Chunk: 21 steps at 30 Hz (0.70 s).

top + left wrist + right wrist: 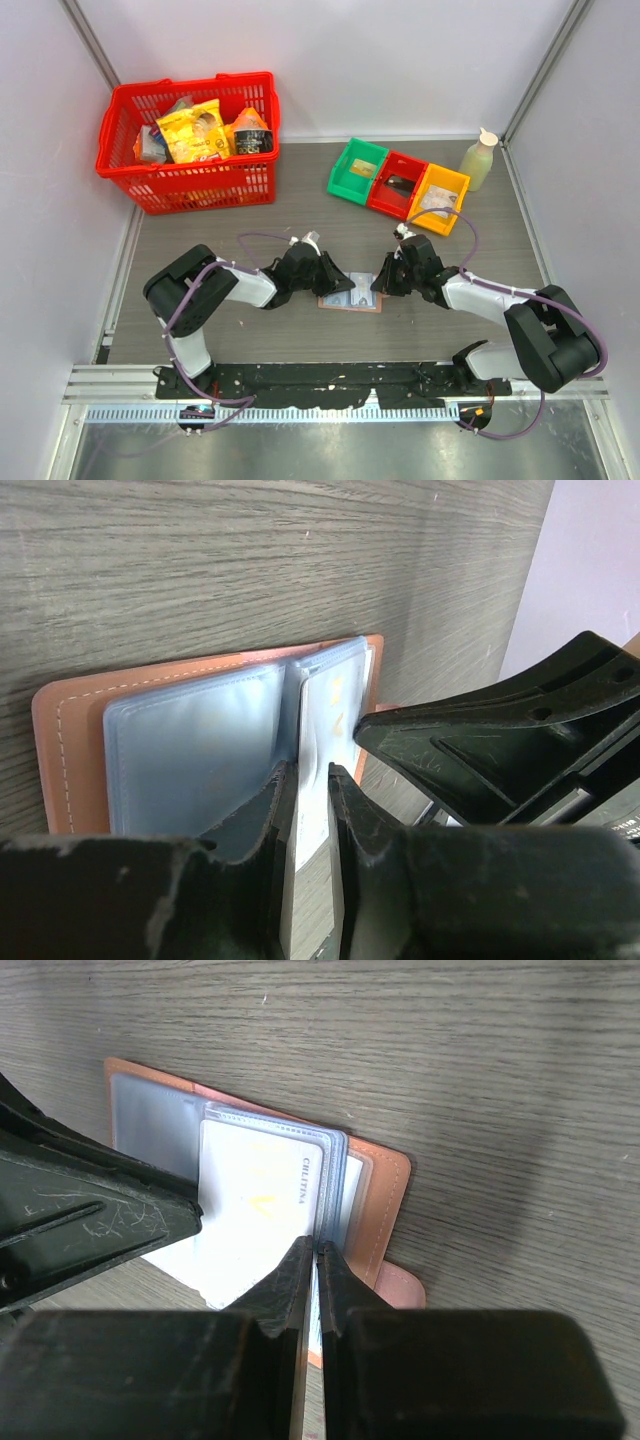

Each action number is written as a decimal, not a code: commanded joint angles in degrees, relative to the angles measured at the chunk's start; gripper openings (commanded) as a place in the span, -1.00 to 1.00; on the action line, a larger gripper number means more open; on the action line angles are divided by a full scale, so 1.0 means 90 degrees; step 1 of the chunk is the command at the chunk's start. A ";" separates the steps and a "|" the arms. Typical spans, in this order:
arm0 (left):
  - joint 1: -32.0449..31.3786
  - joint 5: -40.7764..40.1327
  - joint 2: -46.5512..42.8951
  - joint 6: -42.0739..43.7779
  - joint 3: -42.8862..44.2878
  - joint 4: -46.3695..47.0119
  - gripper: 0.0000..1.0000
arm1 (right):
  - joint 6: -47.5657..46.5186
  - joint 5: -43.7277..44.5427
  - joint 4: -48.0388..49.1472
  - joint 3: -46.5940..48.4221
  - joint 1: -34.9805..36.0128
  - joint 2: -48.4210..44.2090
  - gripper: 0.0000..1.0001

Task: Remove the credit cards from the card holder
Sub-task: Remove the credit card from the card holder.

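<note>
The pinkish-tan card holder (350,300) lies open on the table between my two grippers, its blue-clear sleeves up. In the left wrist view its leather (60,750) shows at the left. My left gripper (338,280) is over its left half. Its jaws (308,770) are nearly shut, with a white credit card (312,820) in the narrow gap. In the right wrist view that card (250,1220) sticks partly out of the sleeves. My right gripper (378,283) is shut (317,1243) on the edge of the sleeve stack of the card holder (380,1190).
A red basket (190,140) of groceries stands at the back left. Green (357,170), red (397,183) and yellow (440,195) bins stand at the back right, with a bottle (478,160) beside them. The holder's snap tab (400,1285) lies on the table.
</note>
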 commanded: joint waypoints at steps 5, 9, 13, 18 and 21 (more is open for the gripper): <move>-0.0178 0.0323 0.0288 -0.0212 0.0143 0.1203 -0.52 | -0.0138 0.0104 -0.0394 -0.0327 0.0015 0.0327 -0.81; -0.0178 0.0255 0.0269 -0.0222 -0.0003 0.1311 -0.72 | -0.0119 0.0045 -0.0364 -0.0386 -0.0082 0.0259 -0.80; -0.0148 0.0167 0.0152 -0.0222 -0.0227 0.1370 -0.93 | -0.0148 -0.0101 -0.0277 -0.0444 -0.0229 0.0297 -0.80; -0.0031 0.0255 0.0152 -0.0427 -0.0491 0.1808 -1.00 | -0.0167 -0.0209 -0.0208 -0.0493 -0.0317 0.0424 -0.80; 0.0037 0.0255 0.0113 -0.0466 -0.0638 0.1878 -1.00 | -0.0187 -0.0248 -0.0189 -0.0483 -0.0375 0.0473 -0.80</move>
